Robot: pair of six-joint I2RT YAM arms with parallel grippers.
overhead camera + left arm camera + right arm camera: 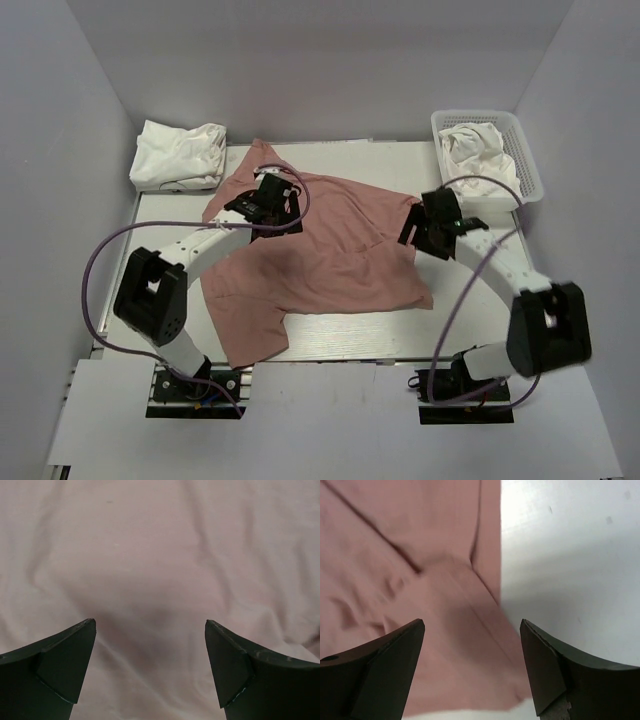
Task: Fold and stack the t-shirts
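A dusty-pink t-shirt lies spread and wrinkled over the middle of the table, plain side up. My left gripper is open above its far left part; the left wrist view shows only pink cloth between the fingers. My right gripper is open over the shirt's right edge, where pink cloth meets bare table. A folded white t-shirt lies at the far left corner. Another white t-shirt lies crumpled in the basket.
A white plastic basket stands at the far right corner. White walls close in the table on the left, back and right. Purple cables loop from both arms.
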